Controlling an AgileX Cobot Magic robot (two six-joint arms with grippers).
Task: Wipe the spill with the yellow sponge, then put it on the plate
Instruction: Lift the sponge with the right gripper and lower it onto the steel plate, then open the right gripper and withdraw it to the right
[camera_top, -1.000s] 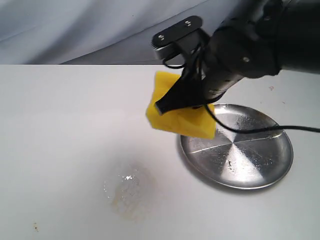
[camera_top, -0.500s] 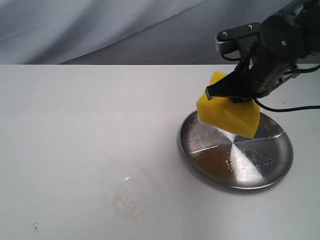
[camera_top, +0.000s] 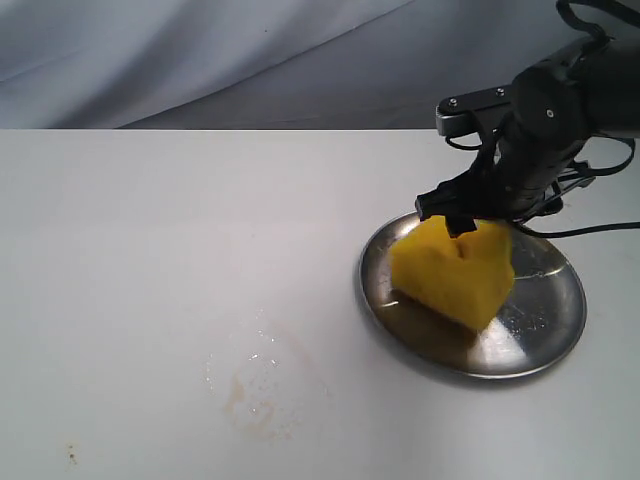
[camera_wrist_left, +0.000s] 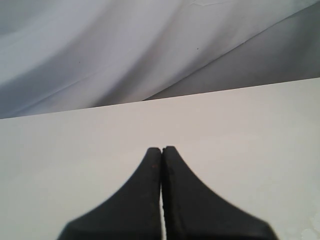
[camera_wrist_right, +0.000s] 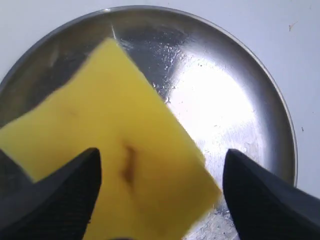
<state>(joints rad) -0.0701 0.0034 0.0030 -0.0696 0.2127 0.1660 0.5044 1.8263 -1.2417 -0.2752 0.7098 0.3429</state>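
Observation:
The yellow sponge (camera_top: 455, 270) lies tilted on the steel plate (camera_top: 548, 300), over its left half. Just above the sponge's top edge hangs my right gripper (camera_top: 462, 216). In the right wrist view that gripper (camera_wrist_right: 161, 152) is open; its fingers straddle the sponge (camera_wrist_right: 115, 145), and bare plate (camera_wrist_right: 225, 95) shows between the sponge and one finger. A dark nick marks the sponge's top. The spill is a faint brownish smear (camera_top: 255, 395) with wet specks on the white table, left of the plate. My left gripper (camera_wrist_left: 161, 149) is shut and empty over bare table; the exterior view does not show it.
The white table (camera_top: 150, 250) ends at a grey cloth backdrop (camera_top: 200, 60) along its far edge. A black cable (camera_top: 590, 228) runs from the right arm past the plate's far right rim. A tiny brown speck (camera_top: 71, 457) sits near the front left.
My right gripper carried the sponge rightward over the plate, lowered it and opened. The sponge now rests on the plate. The left gripper is seen only now.

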